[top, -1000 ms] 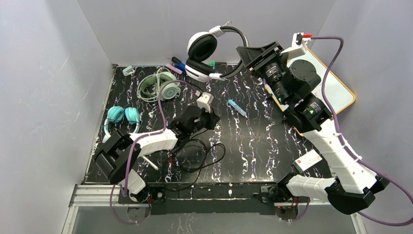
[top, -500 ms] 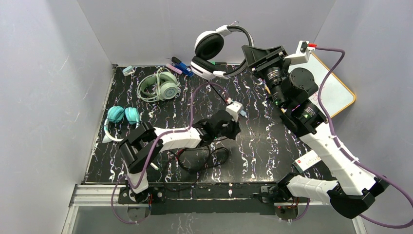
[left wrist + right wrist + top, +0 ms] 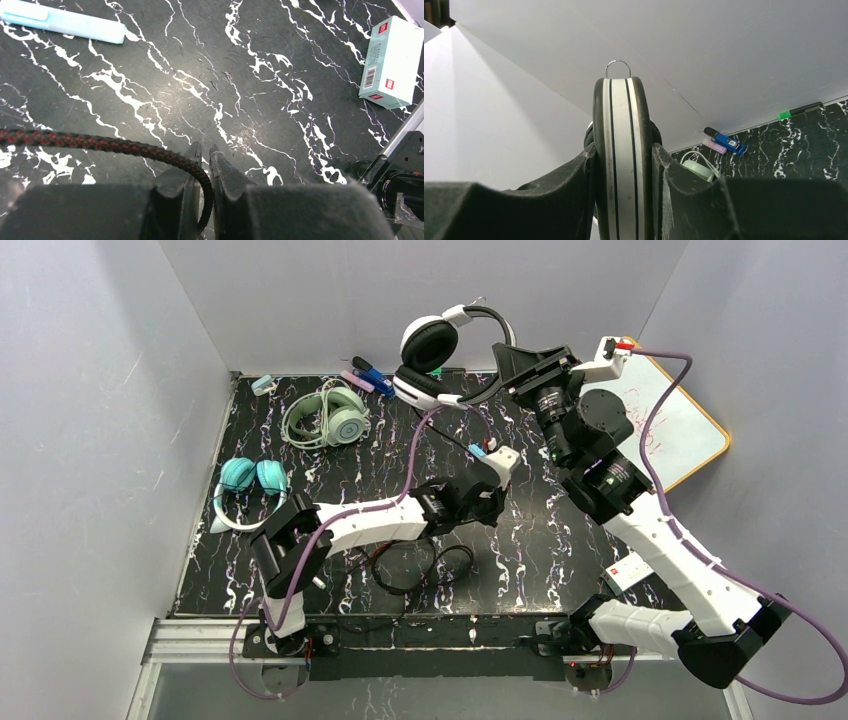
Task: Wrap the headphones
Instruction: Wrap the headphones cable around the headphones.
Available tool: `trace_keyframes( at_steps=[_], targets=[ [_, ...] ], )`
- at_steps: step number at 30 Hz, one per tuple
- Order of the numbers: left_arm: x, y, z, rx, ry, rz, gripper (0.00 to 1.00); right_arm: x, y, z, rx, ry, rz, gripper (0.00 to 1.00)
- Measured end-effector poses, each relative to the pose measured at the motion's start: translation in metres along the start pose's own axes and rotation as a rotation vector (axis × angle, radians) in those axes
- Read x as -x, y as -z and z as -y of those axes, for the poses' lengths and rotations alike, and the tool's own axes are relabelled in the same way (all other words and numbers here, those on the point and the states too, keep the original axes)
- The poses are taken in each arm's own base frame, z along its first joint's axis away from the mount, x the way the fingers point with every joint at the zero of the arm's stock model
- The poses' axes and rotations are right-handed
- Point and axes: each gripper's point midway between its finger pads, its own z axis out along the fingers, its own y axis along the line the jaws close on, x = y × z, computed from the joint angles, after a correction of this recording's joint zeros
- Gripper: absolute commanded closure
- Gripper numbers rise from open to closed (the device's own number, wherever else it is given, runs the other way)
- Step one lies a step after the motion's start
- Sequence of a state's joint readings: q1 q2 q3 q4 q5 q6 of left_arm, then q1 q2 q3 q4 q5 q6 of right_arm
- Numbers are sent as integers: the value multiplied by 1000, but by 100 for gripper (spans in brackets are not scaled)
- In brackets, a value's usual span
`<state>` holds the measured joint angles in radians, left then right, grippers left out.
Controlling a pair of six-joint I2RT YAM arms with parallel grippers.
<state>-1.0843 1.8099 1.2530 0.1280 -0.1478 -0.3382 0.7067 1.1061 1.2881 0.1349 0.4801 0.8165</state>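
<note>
Since the earlier frame, left gripper (image 3: 206,152) has travelled rightward to mid-table.
- Left gripper: jaws nearly closed, braided cable (image 3: 100,144) pinched between them.
- Right gripper (image 3: 621,150): half-spread, clamped across the band of the black-and-white headset (image 3: 432,345), raised at rear.
- Mint-green headset (image 3: 330,418), teal headset (image 3: 250,478): lying far left.
- Handling: keep the cable taut and lay even turns.
- Containers: one small box (image 3: 392,62), closed, contents hidden.

A robotics lab cell is indicated: a black, white-veined tabletop (image 3: 545,540) is enclosed by plain pale-grey panels (image 3: 300,300) at top and sides.
</note>
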Motion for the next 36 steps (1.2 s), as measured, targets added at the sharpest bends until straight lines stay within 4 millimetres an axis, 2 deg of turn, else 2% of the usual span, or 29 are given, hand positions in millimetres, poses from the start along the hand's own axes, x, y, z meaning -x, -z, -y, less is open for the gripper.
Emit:
trace_keyframes(
  at_steps=[5, 11, 14, 19, 23, 26, 31, 36],
  targets=[
    [0, 9, 2, 43, -20, -52, 91, -2, -2, 12, -16, 47, 30, 78],
    [-37, 29, 10, 73, -70, -162, 92, 2, -3, 25, -57, 147, 62, 78],
    [-46, 45, 16, 68, -77, -182, 92, 7, -5, 31, -81, 194, 86, 78],
    [-41, 68, 32, 45, -84, -163, 91, 3, -11, 45, -132, 272, 96, 78],
    [-41, 78, 35, 63, -132, -176, 91, -5, -15, 54, -156, 310, 78, 78],
    [-31, 85, 37, 79, -168, -174, 91, -6, -14, 56, -162, 321, 73, 79],
    [6, 98, 43, 77, -193, -114, 92, -13, -7, 69, -180, 335, 51, 79],
    [45, 128, 48, 58, -202, -49, 92, -19, 3, 79, -203, 361, 8, 81]
  ],
)
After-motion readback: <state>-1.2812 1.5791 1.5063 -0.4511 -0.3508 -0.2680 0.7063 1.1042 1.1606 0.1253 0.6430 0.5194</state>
